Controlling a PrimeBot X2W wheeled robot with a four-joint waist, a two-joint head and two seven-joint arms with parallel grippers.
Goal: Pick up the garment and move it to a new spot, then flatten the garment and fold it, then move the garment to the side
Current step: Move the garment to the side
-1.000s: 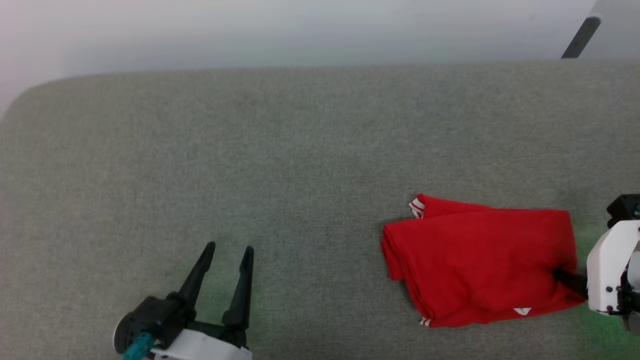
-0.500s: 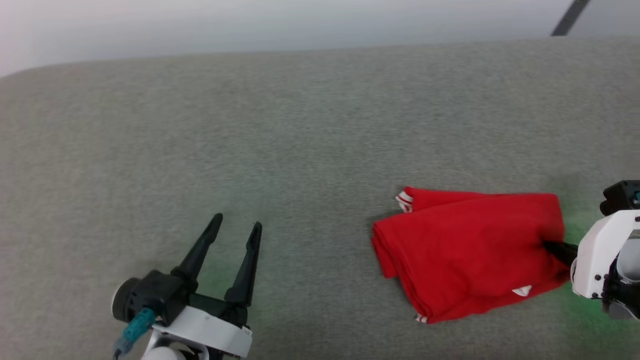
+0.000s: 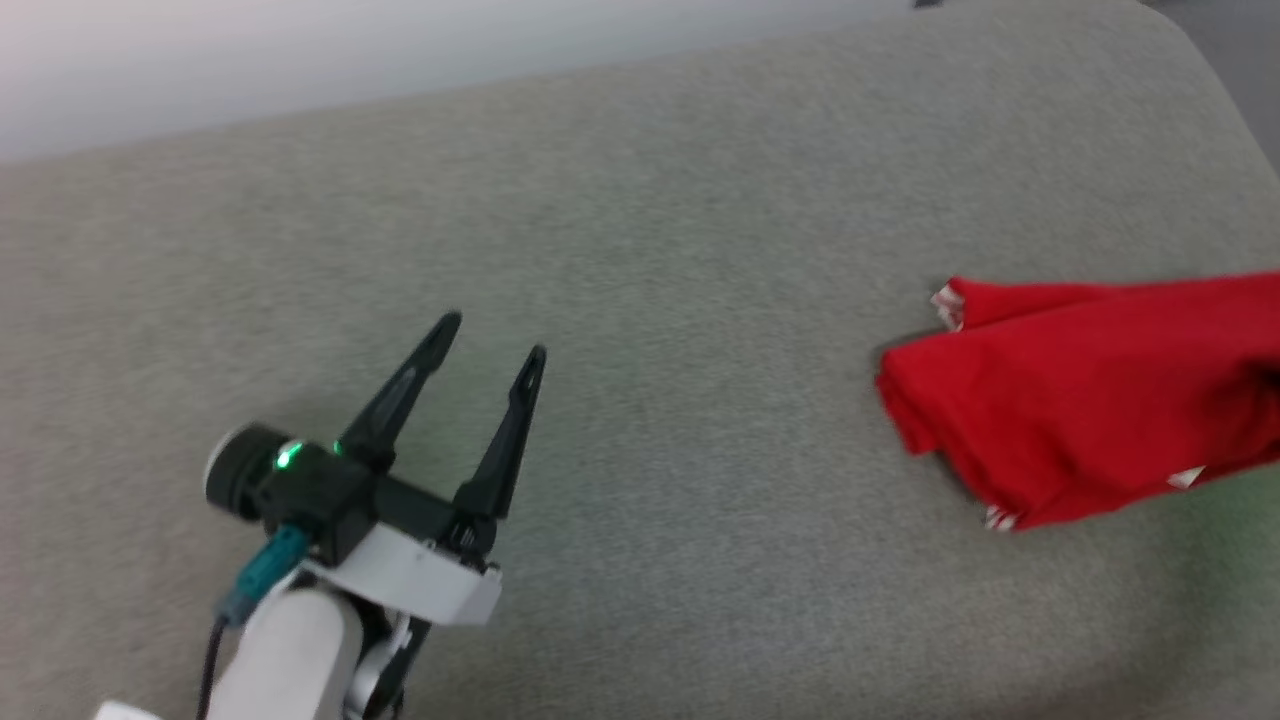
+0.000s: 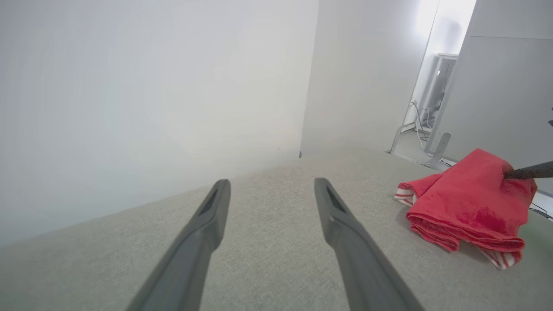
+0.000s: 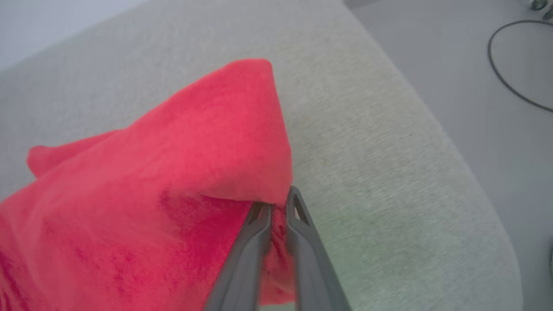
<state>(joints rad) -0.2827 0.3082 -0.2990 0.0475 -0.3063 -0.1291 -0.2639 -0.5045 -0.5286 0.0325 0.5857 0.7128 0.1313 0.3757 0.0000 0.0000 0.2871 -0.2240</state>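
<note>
The garment (image 3: 1090,395) is a folded red bundle with striped trim at its corners, lying at the right of the grey surface and running off the head view's right edge. In the right wrist view my right gripper (image 5: 276,201) is shut on the garment (image 5: 173,172), pinching its red edge between both fingers and lifting that edge off the surface. The left wrist view shows the garment (image 4: 466,207) at far right with a dark finger (image 4: 529,171) of the right gripper pressed into it. My left gripper (image 3: 492,335) stands open over bare fabric, well left of the garment, holding nothing.
The grey padded surface (image 3: 650,250) has a rounded far-right corner, with floor and a black cable (image 5: 510,65) beyond it. A pale wall (image 4: 151,86) stands behind the surface's far edge. Wide bare fabric lies between the two grippers.
The head camera has swung, shifting the whole picture. My right gripper has shut on the garment's right edge, which now stands raised. The left gripper stays open.
</note>
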